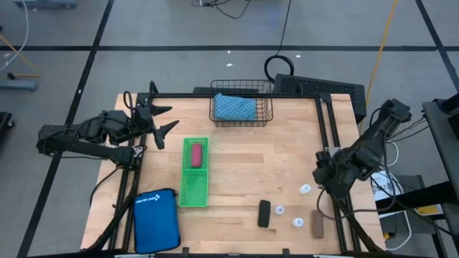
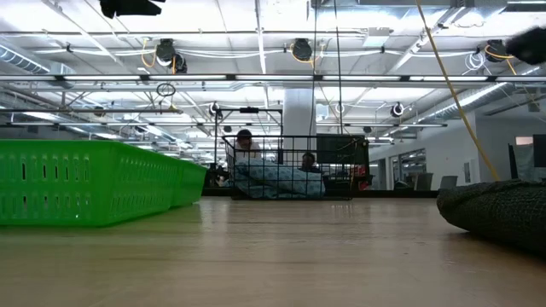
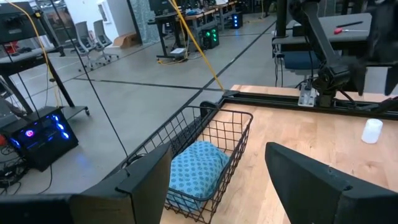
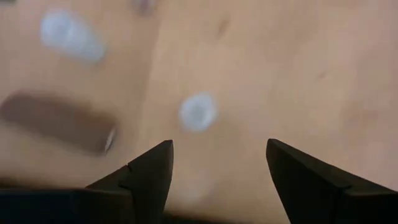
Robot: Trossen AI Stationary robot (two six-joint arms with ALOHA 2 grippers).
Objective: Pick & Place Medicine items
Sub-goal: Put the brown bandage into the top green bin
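The right end effector (image 1: 320,174) hangs low over the table's (image 1: 244,154) right edge with its fingers spread and nothing between them, likely lining up on the nearest white bottle (image 4: 198,112), which lies just ahead of it with the brown piece (image 4: 59,121) beside. Two more bottles (image 1: 280,210) and the black piece (image 1: 264,213) sit close by, grouped for easy reach. The pink piece (image 1: 196,154) already rests in a green tray (image 1: 194,188). The left end effector (image 1: 159,120) waits open and empty near the wire basket (image 1: 242,107)
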